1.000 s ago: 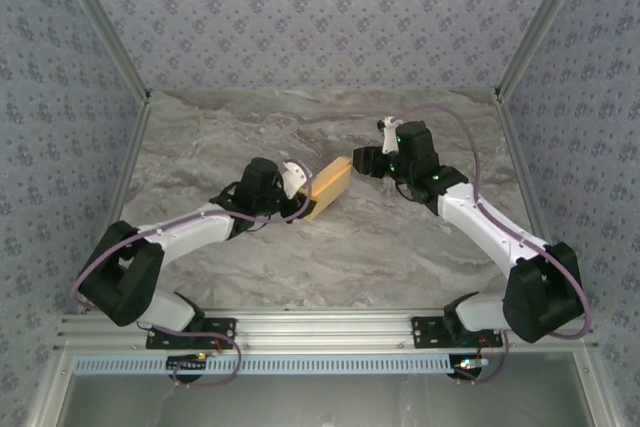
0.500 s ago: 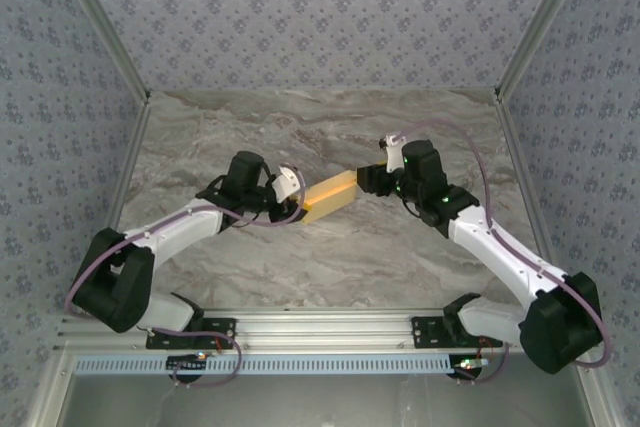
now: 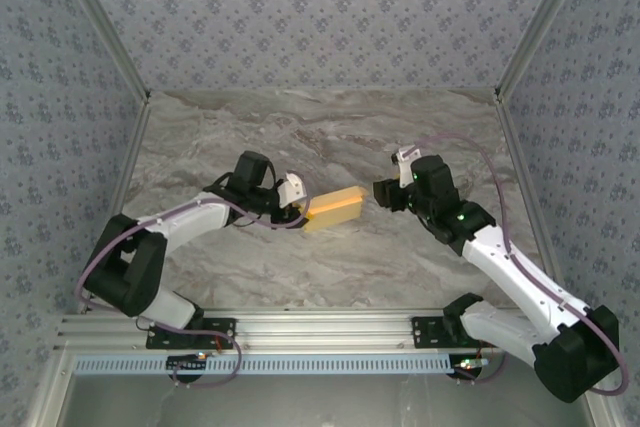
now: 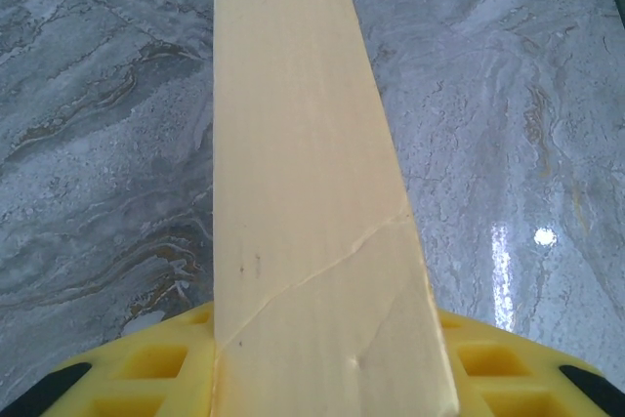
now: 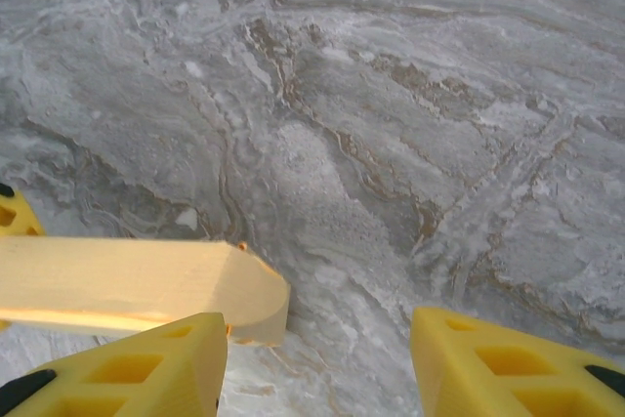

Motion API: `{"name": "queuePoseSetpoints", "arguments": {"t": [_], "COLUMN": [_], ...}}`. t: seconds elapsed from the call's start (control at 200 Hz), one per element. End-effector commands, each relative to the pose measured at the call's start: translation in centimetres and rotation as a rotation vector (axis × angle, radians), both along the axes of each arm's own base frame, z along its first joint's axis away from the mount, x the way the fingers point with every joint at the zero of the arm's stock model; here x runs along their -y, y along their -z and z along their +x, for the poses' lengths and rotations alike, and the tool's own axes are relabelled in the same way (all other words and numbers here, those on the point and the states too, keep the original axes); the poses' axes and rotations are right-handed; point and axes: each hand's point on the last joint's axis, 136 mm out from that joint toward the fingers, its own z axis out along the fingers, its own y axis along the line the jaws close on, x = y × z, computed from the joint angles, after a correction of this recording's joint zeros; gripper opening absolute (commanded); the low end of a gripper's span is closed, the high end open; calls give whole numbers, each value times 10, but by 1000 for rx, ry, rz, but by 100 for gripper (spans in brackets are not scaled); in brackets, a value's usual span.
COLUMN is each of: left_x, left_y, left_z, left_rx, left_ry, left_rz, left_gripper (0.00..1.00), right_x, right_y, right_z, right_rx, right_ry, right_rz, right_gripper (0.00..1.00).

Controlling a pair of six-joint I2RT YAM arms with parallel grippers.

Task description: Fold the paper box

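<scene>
Gripping the paper box (image 3: pixel 335 209) at its left end, the left gripper (image 3: pixel 299 213) is clamped on the cardboard, a yellow finger (image 4: pixel 137 373) showing on each side of it in the left wrist view. The box sits over the middle of the marble table (image 3: pixel 330 127), between the two arms. Its long axis runs from the left gripper towards the right one, tilted a little away from the bases. The right gripper (image 3: pixel 381 193) stands just off the free end with its fingers (image 5: pixel 488 368) apart and nothing between them. From its own camera the rounded box end lies to the left, above the left finger rather than in the gap (so the two are not lined up). Any grasp of that end would, I judge, need the right gripper to shift leftwards first, since the left arm already has its hold.
</scene>
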Motion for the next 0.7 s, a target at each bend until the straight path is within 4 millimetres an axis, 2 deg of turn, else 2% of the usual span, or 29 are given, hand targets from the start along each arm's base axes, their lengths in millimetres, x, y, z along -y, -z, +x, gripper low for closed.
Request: {"name": "queuePoseSetpoints", "arguments": {"t": [0.0, 0.275, 0.545, 0.695], "left_x": [5, 7, 6, 5], "left_y": [-8, 6, 13, 16], "left_z": [0, 4, 8, 10], "left_rx": [14, -22, -19, -24], "left_ry": [58, 74, 66, 65], "left_rz": [-28, 9, 40, 58], "left_gripper": [39, 44, 51, 52], "right_x": [4, -8, -15, -15], "right_y": [19, 44, 50, 52], "right_z": [-8, -8, -5, -5], "right_rx": [-31, -90, -101, -104], "right_ry": [-10, -42, -53, -54], "right_rz": [-48, -47, -48, -60], "right_gripper": [54, 54, 54, 54]}}
